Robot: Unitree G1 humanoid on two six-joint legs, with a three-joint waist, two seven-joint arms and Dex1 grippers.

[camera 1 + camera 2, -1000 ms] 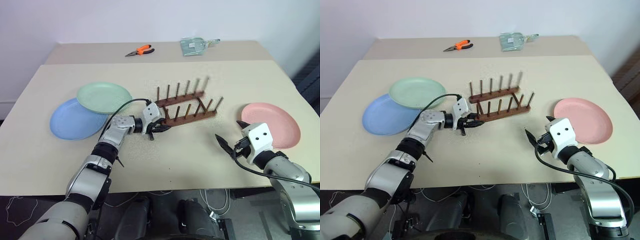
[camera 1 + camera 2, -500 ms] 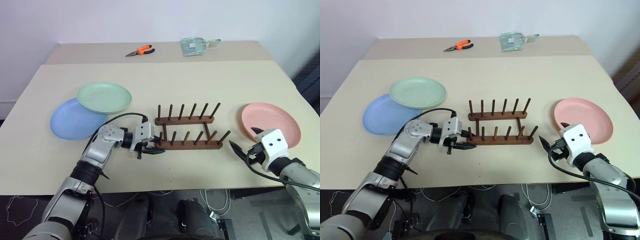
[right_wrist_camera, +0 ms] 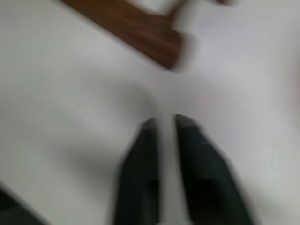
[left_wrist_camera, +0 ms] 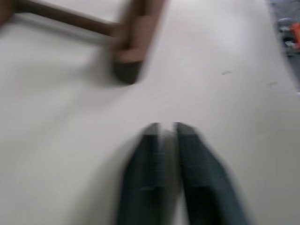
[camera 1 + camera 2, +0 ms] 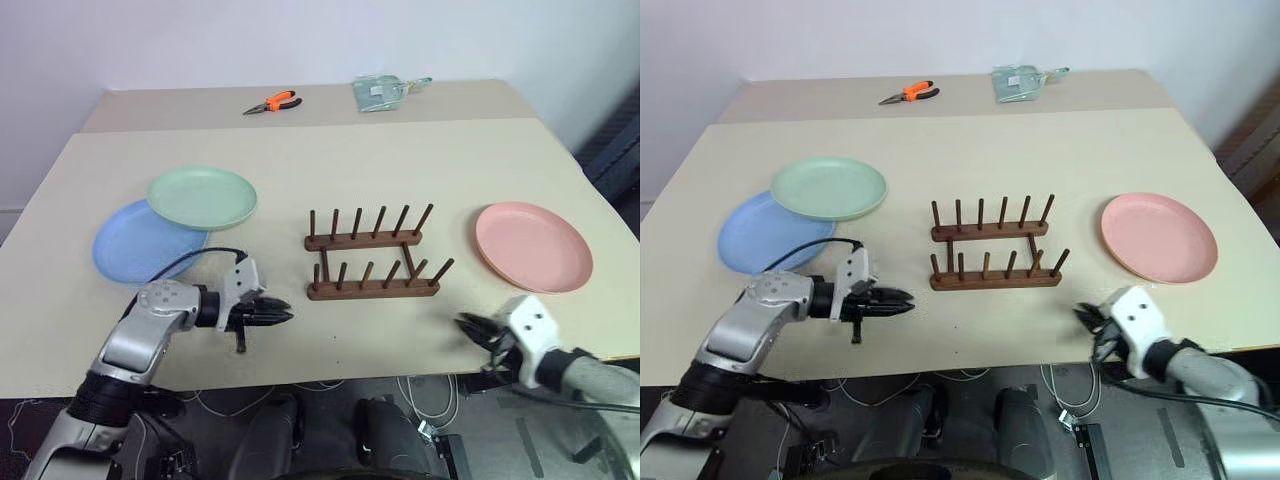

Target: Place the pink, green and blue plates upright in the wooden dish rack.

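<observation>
On the counter (image 5: 400, 150) the empty wooden dish rack (image 5: 372, 262) stands mid-way; green plate (image 5: 202, 196) overlaps blue plate (image 5: 140, 243) left, pink plate (image 5: 533, 246) right. Left hand (image 5: 280, 316) and right hand (image 5: 465, 323) both pinched together, holding nothing.

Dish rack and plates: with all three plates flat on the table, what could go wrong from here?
The green plate overlaps the blue plate, so lifting either may drag the other. All three plates, including the pink plate, lie flat, leaving little edge to pinch, so a grip could slip. The wooden dish rack stands loose on the table; pushing a plate between its pegs might shift or tip it.
</observation>
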